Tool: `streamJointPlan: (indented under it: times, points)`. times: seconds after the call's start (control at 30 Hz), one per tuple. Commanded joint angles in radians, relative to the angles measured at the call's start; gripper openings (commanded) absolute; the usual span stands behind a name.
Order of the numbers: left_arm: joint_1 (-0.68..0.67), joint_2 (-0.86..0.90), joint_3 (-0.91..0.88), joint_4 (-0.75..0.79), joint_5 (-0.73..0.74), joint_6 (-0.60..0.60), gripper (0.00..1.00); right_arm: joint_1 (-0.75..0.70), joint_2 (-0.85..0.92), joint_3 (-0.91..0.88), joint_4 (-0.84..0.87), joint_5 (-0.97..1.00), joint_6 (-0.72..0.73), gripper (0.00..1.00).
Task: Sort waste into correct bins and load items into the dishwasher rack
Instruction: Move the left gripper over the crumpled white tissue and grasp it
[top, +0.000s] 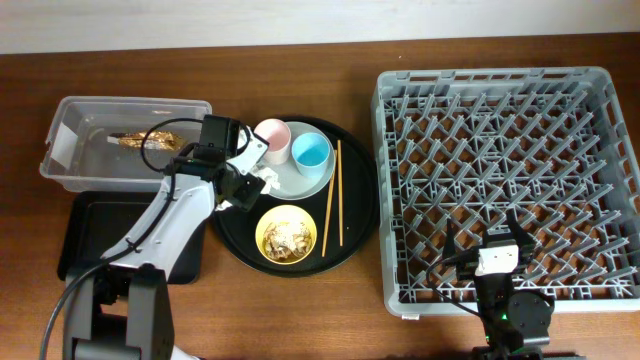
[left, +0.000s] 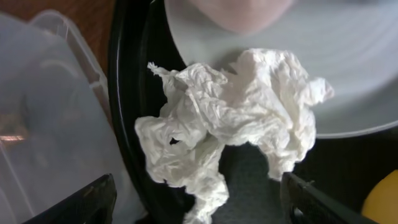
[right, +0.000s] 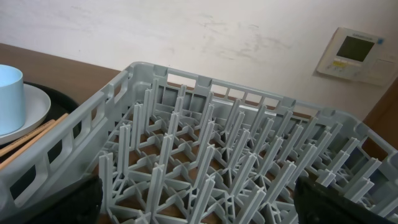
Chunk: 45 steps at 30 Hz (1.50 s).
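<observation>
Only the brown-gold crinkled wrapper (top: 150, 139) is in the clear plastic tub (top: 62, 160). The crumpled white tissue (left: 230, 118) lies loose under the wide-open left hand (left: 200, 200). The right hand (right: 199, 202) is open and empty, and the grey pegged rack (top: 390, 200) is unloaded.

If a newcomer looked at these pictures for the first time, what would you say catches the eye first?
The large grey dishwasher rack dominates the right side of the table. In the left wrist view, a crumpled white tissue lies across the rim of the pale plate and the round black tray, between the open fingers of the left gripper. The yellow bowl on that tray is the brightest spot of colour.
</observation>
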Motion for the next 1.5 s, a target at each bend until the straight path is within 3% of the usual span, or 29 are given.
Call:
streamJointPlan:
  times: [0.0,0.03,0.13,0.2,0.37,0.43,0.5,0.9,0.93,0.97,1.2,1.47]
  points:
    - [0.004,0.003,0.004,0.009,0.187,-0.193,0.76,0.006,-0.006,-0.005,-0.007,-0.002,-0.006,0.98]
    - [0.004,0.003,0.004,0.013,0.246,-0.239,0.69,0.006,-0.006,-0.005,-0.007,-0.002,-0.006,0.99]
    - [0.003,0.008,0.003,0.013,0.249,-0.354,0.65,0.006,-0.006,-0.005,-0.007,-0.002,-0.006,0.98]
    - [0.003,0.026,0.002,0.015,0.246,-0.355,0.51,0.006,-0.006,-0.005,-0.007,-0.002,-0.006,0.98]
    - [0.003,0.083,0.002,0.069,0.246,-0.367,0.37,0.006,-0.006,-0.005,-0.007,-0.002,-0.006,0.98]
    - [0.003,0.083,0.002,0.069,0.246,-0.367,0.24,0.006,-0.006,-0.005,-0.007,-0.002,-0.006,0.98]
    - [0.003,0.083,0.002,0.066,0.247,-0.367,0.00,0.006,-0.006,-0.005,-0.007,-0.002,-0.006,0.98]
    - [0.005,-0.108,0.039,-0.068,0.238,-0.374,0.00,0.006,-0.006,-0.005,-0.007,-0.002,-0.006,0.98]
    - [0.003,-0.108,0.039,-0.068,0.241,-0.396,0.06,0.006,-0.006,-0.005,-0.007,-0.002,-0.006,0.99]
    - [-0.001,-0.108,0.039,-0.068,0.243,-0.420,0.53,0.006,-0.006,-0.005,-0.007,-0.002,-0.006,0.98]
    - [-0.003,-0.034,0.038,-0.035,0.212,-0.480,0.64,0.006,-0.006,-0.005,-0.007,-0.002,-0.006,0.98]
    - [-0.008,0.073,0.038,0.024,0.212,-0.480,0.65,0.006,-0.006,-0.005,-0.007,-0.002,-0.006,0.98]
